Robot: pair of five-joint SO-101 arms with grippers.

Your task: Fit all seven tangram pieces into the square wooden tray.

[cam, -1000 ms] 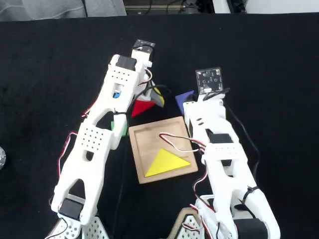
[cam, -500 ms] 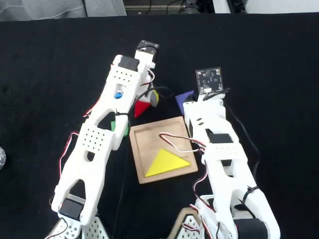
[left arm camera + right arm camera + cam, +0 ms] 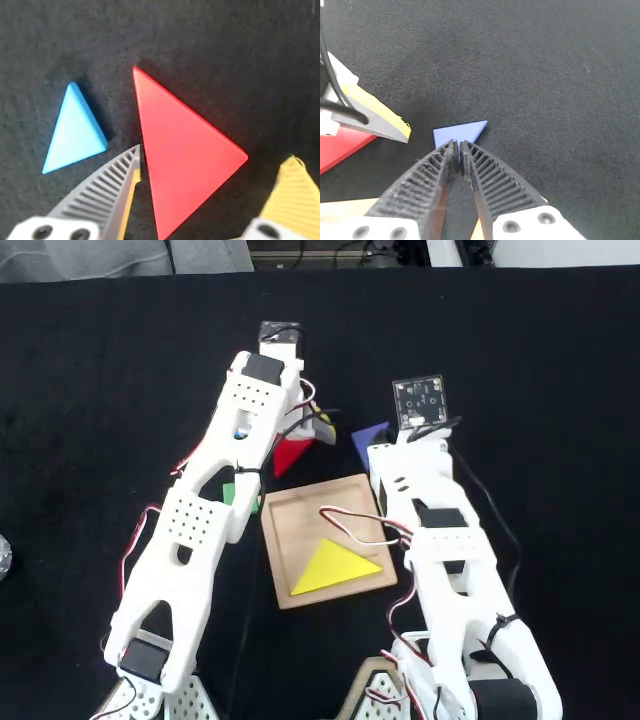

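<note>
The tray [image 3: 300, 525] is pale wood, with a yellow triangle [image 3: 333, 567] inside. Beyond the tray, on black cloth [image 3: 100, 390]: a red triangle [image 3: 180, 155] and a navy piece [image 3: 459, 132]. There is a light blue triangle [image 3: 74, 131] too, and beside the tray a green piece [image 3: 229, 493]. Ribbed fingers on both grippers: the left gripper [image 3: 214, 156] has two colours (one grey, one yellow), and the right gripper [image 3: 458, 146] is black.

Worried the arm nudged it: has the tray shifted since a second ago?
No. The tray sits where it was, judged against the far edge of the table.

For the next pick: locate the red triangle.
High view: the red triangle lies beyond the wooden tray, at its far-left corner, inside the open left gripper; left wrist view: a light blue triangle beside it.
</note>
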